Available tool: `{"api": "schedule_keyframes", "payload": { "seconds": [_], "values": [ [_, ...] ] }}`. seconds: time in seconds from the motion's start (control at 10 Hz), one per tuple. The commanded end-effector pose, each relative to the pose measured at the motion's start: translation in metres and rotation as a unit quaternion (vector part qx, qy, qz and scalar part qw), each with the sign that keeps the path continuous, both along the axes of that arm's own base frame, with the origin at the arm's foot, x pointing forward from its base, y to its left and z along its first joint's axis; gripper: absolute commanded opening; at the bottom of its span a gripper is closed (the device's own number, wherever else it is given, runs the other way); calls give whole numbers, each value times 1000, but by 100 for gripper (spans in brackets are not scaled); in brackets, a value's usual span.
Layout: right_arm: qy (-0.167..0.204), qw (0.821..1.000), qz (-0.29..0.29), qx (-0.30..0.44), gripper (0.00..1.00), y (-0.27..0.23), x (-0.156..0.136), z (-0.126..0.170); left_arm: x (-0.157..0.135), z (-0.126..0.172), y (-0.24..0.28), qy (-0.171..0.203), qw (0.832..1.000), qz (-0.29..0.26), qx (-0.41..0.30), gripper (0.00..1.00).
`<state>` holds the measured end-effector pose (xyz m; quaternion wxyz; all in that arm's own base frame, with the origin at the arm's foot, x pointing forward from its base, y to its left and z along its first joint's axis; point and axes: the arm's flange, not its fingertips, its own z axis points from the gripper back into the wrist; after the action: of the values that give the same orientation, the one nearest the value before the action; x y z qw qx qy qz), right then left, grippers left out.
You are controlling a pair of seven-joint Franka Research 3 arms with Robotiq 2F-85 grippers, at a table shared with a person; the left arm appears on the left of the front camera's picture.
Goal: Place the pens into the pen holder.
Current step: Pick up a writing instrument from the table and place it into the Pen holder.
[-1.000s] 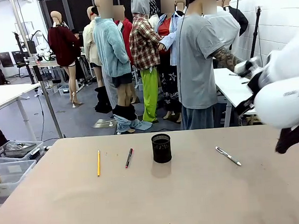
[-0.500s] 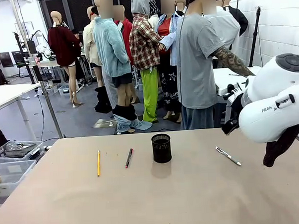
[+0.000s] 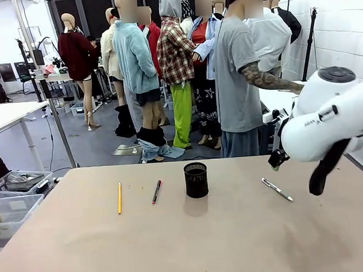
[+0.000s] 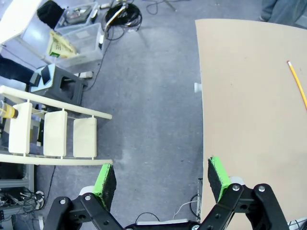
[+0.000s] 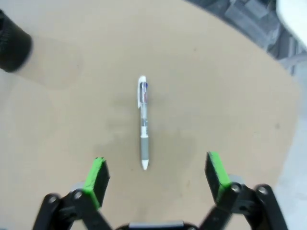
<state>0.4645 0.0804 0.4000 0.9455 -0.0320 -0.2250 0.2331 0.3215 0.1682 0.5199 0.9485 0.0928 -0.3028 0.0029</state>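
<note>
A black mesh pen holder stands upright near the table's middle, and its edge shows as a dark shape, the pen holder. Left of it lie a yellow pencil and a black pen with a red end. A white and grey pen lies to the right. My right gripper hangs open above the white pen, which lies between the fingers' line, untouched. My left gripper is open over the floor by the table's edge, with the yellow pencil far off.
A person in a grey shirt stands behind the table's far edge, one arm stretched toward my right arm. Plastic bins sit on the floor at the left. A cream rack and boxes lie below my left gripper.
My right arm has swung in from the right edge toward the table's middle and lowered over the white pen. The pens and holder have not moved.
</note>
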Motion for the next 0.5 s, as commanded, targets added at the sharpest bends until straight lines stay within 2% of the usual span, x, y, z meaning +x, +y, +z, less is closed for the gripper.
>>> {"api": "schedule_keyframes", "payload": {
  "seconds": [0.0, 0.2, 0.3, 0.4],
  "values": [
    [72, 997, 3, -1, 100, -7, 46, 1, 0, 0, 0, -1, 1000, -1, -3, 100],
    [123, 992, 27, -10, 100, 1, 75, -22, 0, 0, 0, -1, 1000, -1, -3, 100],
    [148, 988, 34, -9, 100, 6, 83, -36, 0, 0, 0, -1, 1000, -1, -3, 100],
    [158, 987, 42, -10, 100, 9, 85, -41, 0, 0, 0, -1, 1000, -1, -3, 100]
  ]
}}
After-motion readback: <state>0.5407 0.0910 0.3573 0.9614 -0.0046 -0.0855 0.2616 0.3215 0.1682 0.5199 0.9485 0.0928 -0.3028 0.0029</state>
